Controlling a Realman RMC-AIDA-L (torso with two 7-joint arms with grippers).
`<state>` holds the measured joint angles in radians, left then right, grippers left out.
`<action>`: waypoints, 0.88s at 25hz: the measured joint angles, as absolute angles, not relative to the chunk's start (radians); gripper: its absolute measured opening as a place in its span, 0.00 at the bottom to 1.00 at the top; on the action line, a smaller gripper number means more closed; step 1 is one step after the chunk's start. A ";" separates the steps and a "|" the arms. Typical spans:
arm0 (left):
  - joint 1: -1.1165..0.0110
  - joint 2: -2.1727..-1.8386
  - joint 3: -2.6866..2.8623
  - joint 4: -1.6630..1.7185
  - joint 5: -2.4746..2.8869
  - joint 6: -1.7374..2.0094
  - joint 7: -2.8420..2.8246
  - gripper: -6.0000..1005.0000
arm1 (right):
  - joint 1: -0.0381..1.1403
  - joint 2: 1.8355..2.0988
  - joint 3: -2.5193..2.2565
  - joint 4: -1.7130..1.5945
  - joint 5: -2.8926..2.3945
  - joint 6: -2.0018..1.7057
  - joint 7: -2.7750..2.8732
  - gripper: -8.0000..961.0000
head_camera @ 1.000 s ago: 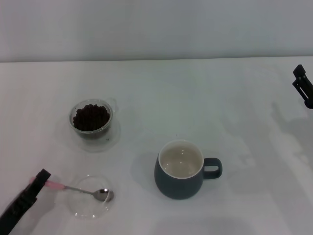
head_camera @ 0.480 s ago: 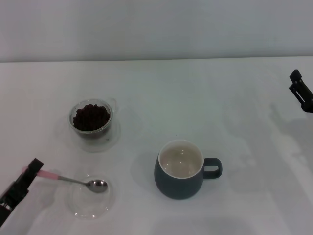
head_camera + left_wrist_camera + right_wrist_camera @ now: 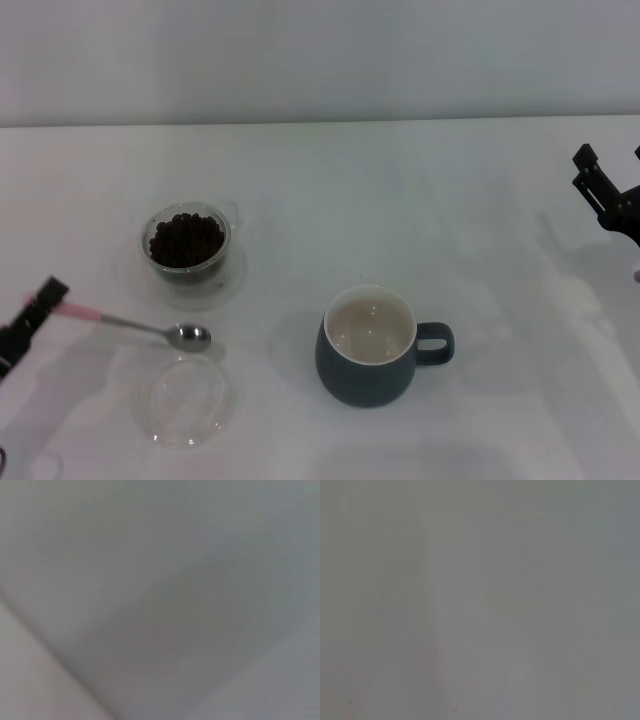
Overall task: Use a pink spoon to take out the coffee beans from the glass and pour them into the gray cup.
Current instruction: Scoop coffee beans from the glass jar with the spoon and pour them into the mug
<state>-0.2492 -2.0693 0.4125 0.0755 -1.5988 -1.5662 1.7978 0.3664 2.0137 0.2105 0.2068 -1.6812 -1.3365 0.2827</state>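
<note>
Your left gripper (image 3: pixel 50 298) is clamped on the pale-pink-handled metal teaspoon (image 3: pixel 150 326), lifted above the shallow clear glass dish (image 3: pixel 185 400); your right gripper (image 3: pixel 606 190) is parked with its fingers apart.

The spoon (image 3: pixel 150 327) has a shiny metal bowl and a matt pink handle; the cup (image 3: pixel 372 346) is glazed ceramic with a soft sheen; the glass (image 3: pixel 187 244) and dish (image 3: pixel 187 401) are clear, the table (image 3: pixel 400 190) matt white

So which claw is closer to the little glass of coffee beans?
The left claw. It holds the pink spoon just ahead of the glass, toward the robot's left. The right claw hovers far off at the table's right edge.
</note>
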 joint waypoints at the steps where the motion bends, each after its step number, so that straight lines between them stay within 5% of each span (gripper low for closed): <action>1: -0.256 -2.069 0.412 0.108 -1.596 -1.582 1.782 0.14 | 0.365 2.014 0.210 0.207 -1.681 -1.336 0.283 0.91; 7: -0.321 -2.052 0.414 0.305 -1.578 -1.609 1.634 0.14 | 0.358 2.014 0.210 0.203 -1.681 -1.333 0.282 0.91; 15: -0.459 -1.967 0.414 0.343 -1.510 -1.468 1.596 0.14 | 0.356 2.014 0.210 0.200 -1.681 -1.320 0.282 0.91; 22: -0.534 -1.968 0.414 0.345 -1.480 -1.331 1.603 0.14 | 0.364 2.014 0.214 0.197 -1.680 -1.318 0.282 0.91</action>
<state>-0.5342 -1.9676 0.4142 0.3455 -1.4797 -1.3311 1.6035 0.3640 2.0141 0.2138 0.1966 -1.6801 -1.3176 0.2821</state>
